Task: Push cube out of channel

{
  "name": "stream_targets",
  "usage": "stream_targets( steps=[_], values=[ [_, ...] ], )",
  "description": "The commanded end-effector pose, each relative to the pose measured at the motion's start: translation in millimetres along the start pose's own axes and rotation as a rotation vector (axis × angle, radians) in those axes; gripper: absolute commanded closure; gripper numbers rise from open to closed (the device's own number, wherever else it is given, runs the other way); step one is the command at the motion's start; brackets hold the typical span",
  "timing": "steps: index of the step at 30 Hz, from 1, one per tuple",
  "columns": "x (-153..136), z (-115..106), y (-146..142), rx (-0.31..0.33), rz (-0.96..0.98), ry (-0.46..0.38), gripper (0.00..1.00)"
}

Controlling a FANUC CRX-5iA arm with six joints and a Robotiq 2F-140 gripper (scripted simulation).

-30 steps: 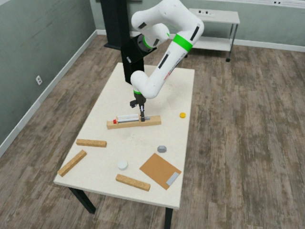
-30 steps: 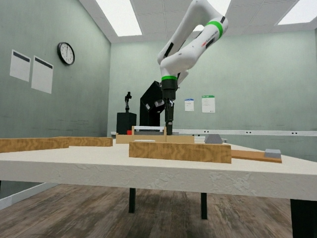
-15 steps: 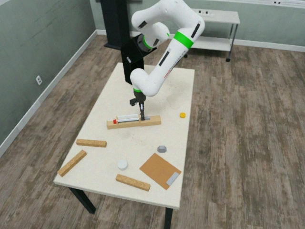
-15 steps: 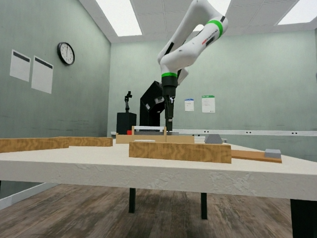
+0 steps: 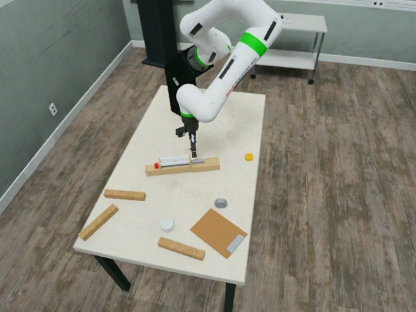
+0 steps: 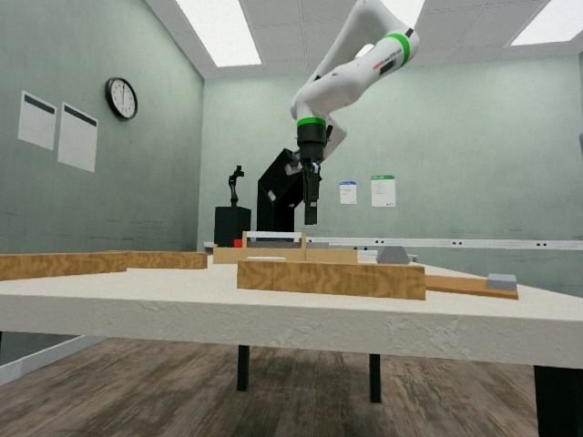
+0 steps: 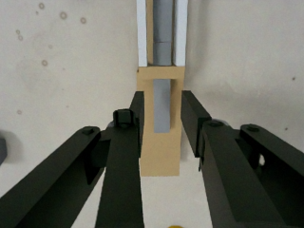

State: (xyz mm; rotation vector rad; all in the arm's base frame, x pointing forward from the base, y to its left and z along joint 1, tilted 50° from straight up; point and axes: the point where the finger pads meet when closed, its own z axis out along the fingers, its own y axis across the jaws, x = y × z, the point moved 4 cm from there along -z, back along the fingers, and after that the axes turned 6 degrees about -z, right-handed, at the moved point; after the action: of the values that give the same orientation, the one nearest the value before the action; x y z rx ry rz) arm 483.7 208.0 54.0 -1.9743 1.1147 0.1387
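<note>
The channel (image 5: 208, 165) (image 6: 329, 255) is a long wooden base with white walls (image 5: 173, 158) (image 7: 142, 33), lying across the middle of the table (image 5: 220, 111). A small red cube (image 5: 156, 165) (image 6: 238, 243) sits at its left end, outside the white walls. A grey rod (image 5: 198, 161) (image 7: 163, 28) lies inside the channel and sticks out of its right mouth onto the base. My gripper (image 5: 194, 155) (image 6: 311, 218) (image 7: 162, 104) hangs a little above the rod's outer end. Its fingers stand apart on either side of the base, and nothing is between them.
Three loose wooden blocks (image 5: 124, 194) (image 5: 97, 221) (image 5: 181, 248) lie at the table's near side. There are also a white puck (image 5: 166, 224), a grey hexagonal piece (image 5: 220, 203) (image 6: 392, 255), a yellow disc (image 5: 249, 156) and a brown board (image 5: 214, 229) bearing a grey block.
</note>
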Motion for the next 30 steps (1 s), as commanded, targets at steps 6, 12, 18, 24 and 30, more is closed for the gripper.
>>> stream_targets(
  steps=[6, 12, 18, 24, 30],
  values=[
    [0, -1, 0, 0.001, 0.0, 0.001, 0.7],
    [0, -1, 0, 0.001, 0.0, 0.001, 0.7],
    [0, -1, 0, 0.001, 0.0, 0.001, 0.7],
    [0, -1, 0, 0.001, 0.0, 0.001, 0.7],
    [-60, 0, -7, -0.001, -0.001, 0.002, 0.9]
  ],
)
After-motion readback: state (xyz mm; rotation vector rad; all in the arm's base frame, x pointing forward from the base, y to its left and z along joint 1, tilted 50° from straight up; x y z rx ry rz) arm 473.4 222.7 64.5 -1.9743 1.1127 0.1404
